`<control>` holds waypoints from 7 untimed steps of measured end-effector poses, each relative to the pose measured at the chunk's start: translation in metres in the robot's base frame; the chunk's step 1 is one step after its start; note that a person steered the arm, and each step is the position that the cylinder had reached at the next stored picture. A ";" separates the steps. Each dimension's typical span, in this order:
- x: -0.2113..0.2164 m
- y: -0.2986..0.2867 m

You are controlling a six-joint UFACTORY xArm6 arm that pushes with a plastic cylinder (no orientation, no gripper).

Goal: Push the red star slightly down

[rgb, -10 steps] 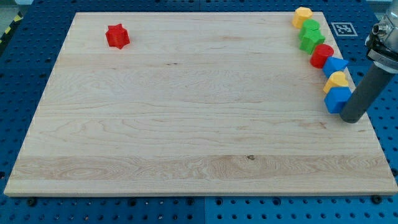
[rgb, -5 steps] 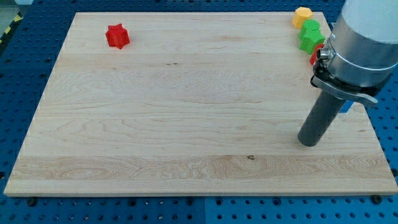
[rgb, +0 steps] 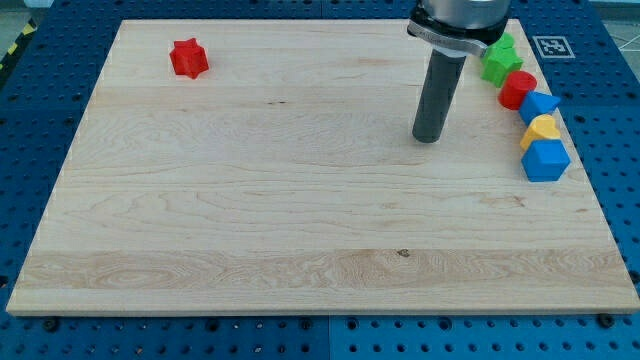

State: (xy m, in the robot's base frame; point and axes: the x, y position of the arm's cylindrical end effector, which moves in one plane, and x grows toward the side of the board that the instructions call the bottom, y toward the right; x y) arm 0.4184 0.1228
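Tip (rgb: 428,139) far right of red star (rgb: 188,59).

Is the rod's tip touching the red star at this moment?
Apart. The camera view shows my tip far toward the view's right of the red star, with bare board between them.

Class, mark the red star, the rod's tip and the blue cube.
red star (rgb: 188,59), camera view, centre of its top face
my tip (rgb: 428,138), camera view, rod's very end
blue cube (rgb: 546,160), camera view, front face
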 end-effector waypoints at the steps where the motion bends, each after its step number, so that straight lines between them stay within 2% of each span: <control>1: -0.001 0.000; 4: -0.114 -0.061; 5: -0.152 -0.099; 7: -0.215 -0.213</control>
State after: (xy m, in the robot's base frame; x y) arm 0.2032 -0.0900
